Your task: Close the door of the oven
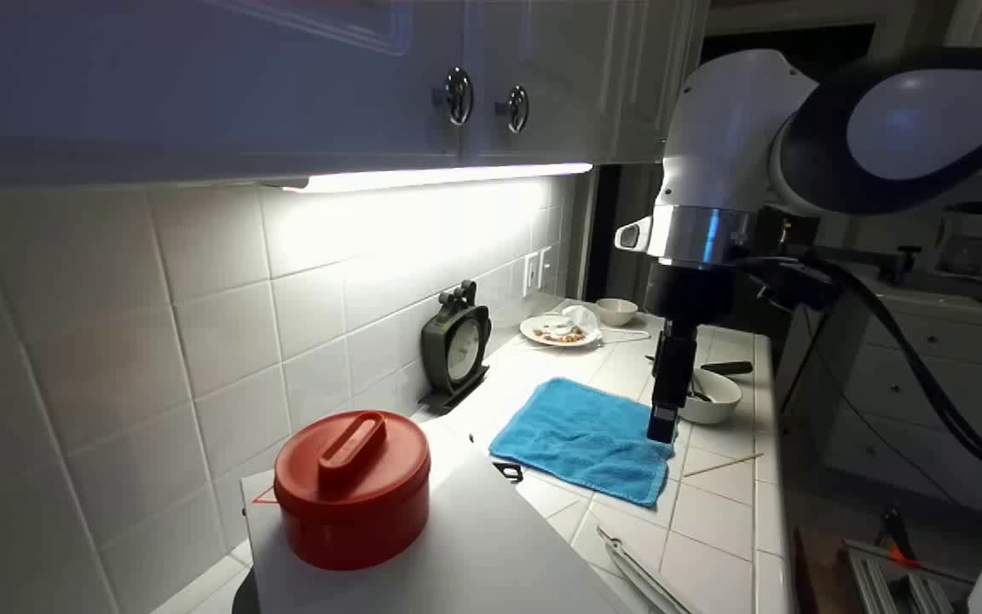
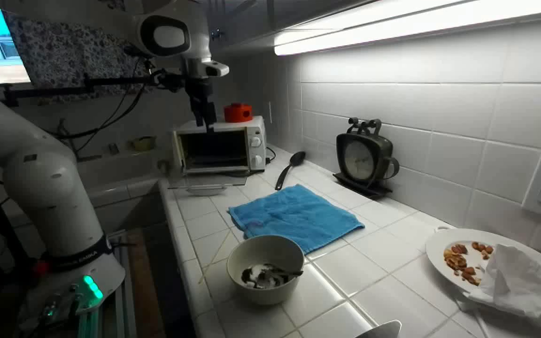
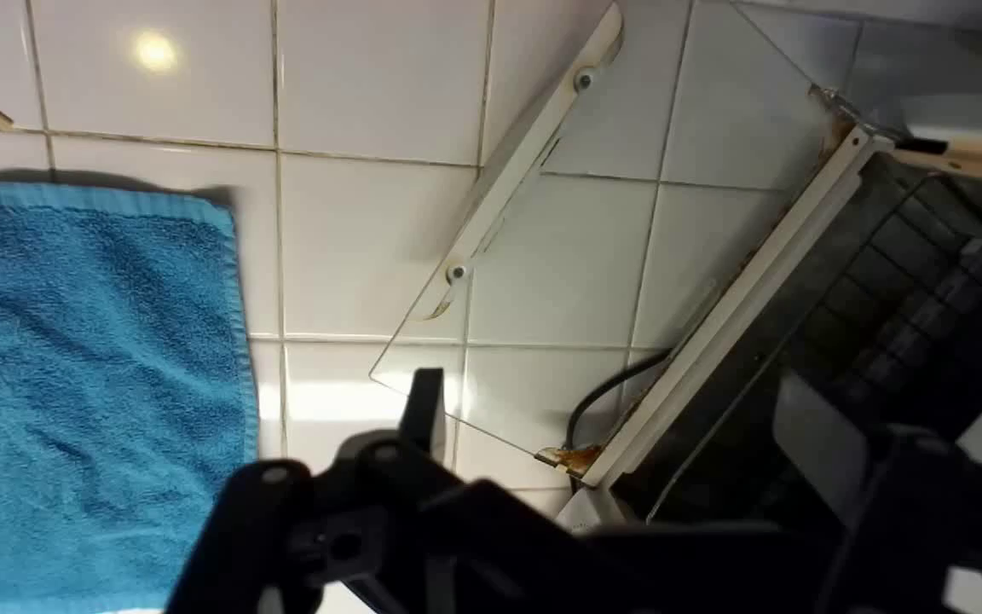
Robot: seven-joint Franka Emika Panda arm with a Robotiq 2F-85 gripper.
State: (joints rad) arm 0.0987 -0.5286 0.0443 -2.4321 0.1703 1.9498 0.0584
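Observation:
The white toaster oven (image 2: 257, 131) stands at the far end of the counter in an exterior view, and its white top (image 1: 491, 546) shows in another. Its glass door (image 2: 214, 180) hangs open, lowered forward just above the tiles. In the wrist view the clear door (image 3: 568, 264) has a pale handle bar (image 3: 521, 175) along its outer edge; the handle also shows in an exterior view (image 1: 640, 571). My gripper (image 3: 623, 426) is open and empty, its fingers wide apart. It points down, above the door and in front of the oven opening (image 2: 207, 126), apart from the handle.
A red lidded pot (image 1: 355, 503) sits on the oven. A blue towel (image 2: 294, 216) lies before the oven, with a thin stick (image 1: 723, 465) beside it. A bowl (image 2: 266, 270), plate (image 2: 444, 237), black spoon (image 2: 290, 170) and dark scale (image 2: 362, 157) stand around. Overhead cabinets (image 1: 534, 51) hang above.

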